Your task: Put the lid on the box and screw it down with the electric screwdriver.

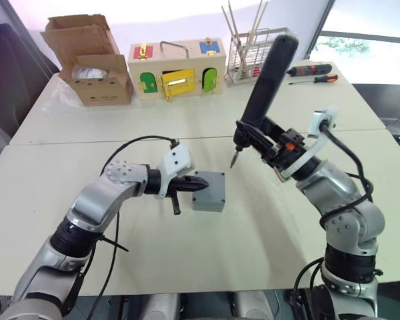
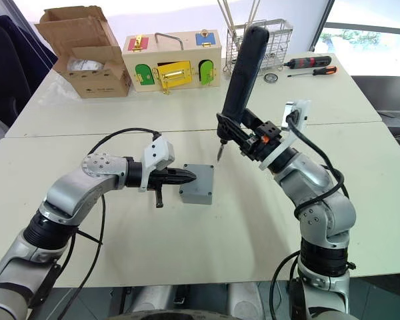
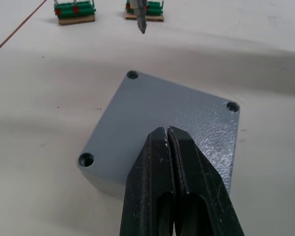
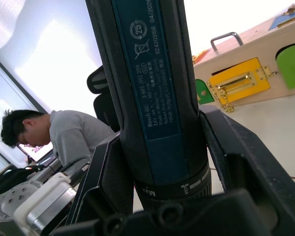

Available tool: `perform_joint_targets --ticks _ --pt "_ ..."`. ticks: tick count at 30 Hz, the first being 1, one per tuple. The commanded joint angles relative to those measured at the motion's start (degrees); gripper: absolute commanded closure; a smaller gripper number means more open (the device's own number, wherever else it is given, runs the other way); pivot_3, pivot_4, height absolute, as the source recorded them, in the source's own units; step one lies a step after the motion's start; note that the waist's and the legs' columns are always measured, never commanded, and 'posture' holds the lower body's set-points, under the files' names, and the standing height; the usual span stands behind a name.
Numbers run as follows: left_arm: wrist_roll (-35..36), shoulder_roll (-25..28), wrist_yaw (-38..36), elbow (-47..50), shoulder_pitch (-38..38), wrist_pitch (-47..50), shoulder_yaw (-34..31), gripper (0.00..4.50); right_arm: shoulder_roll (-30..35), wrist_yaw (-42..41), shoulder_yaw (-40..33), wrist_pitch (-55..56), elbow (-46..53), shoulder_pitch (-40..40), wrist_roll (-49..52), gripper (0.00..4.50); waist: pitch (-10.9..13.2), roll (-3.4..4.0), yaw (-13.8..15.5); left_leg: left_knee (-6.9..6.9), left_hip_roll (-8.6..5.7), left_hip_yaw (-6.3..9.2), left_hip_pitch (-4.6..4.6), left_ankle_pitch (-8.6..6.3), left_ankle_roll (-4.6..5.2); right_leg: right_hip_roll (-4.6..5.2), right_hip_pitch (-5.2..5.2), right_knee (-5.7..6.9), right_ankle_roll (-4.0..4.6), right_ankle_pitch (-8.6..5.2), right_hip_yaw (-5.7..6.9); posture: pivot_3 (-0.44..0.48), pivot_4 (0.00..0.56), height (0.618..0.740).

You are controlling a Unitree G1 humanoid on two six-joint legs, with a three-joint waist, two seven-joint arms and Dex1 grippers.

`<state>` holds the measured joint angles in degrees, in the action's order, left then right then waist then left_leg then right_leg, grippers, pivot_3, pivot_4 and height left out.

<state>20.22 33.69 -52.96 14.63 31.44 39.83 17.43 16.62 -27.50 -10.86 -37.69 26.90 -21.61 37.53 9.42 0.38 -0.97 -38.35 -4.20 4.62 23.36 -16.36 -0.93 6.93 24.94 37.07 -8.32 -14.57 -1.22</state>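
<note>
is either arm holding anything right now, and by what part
The right end effector grips the electric screwdriver around its lower body, just above the bit. The left end effector is shut, resting on the lid, holding nothing.

Lit by bright daylight from windows [image 1: 360, 40] behind table [image 1: 187, 120]; far edge washed out, sky blown white. Cast soft, short shadows under box [image 1: 209, 192] and left gripper [image 1: 199, 184]. Showed mild glare on pale tabletop. Bent straight table edges slightly toward corners in head views. Kept lid [image 3: 172, 128] sharp in left wrist view, near fingers [image 3: 157, 196] softened. Rendered screwdriver [image 4: 152, 98] dark against overexposed background in right wrist view; person [image 4: 54, 132] slightly soft.
</note>
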Motion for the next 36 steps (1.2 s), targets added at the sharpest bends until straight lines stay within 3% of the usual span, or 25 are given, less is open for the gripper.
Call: perform_joint_targets --ticks 1,36 --pt "-2.1 0.7 -0.4 -0.1 -0.5 -2.0 0.8 4.5 -0.4 0.0 1.3 4.3 2.0 0.2 -0.8 2.66 0.0 0.0 0.1 0.0 0.0 0.01 0.0 0.0 0.0 0.0 -0.01 0.0 0.0 0.0 0.0 0.0 0.15 0.73" --pt "-2.7 0.9 -0.6 3.0 -1.6 -0.2 -0.2 4.5 -1.1 -1.8 9.1 15.2 -6.0 3.2 -8.7 2.66 0.0 -0.07 0.1 0.0 0.0 0.01 -0.14 0.0 0.0 -0.02 -0.14 0.0 0.0 0.0 0.0 0.0 0.15 0.73"
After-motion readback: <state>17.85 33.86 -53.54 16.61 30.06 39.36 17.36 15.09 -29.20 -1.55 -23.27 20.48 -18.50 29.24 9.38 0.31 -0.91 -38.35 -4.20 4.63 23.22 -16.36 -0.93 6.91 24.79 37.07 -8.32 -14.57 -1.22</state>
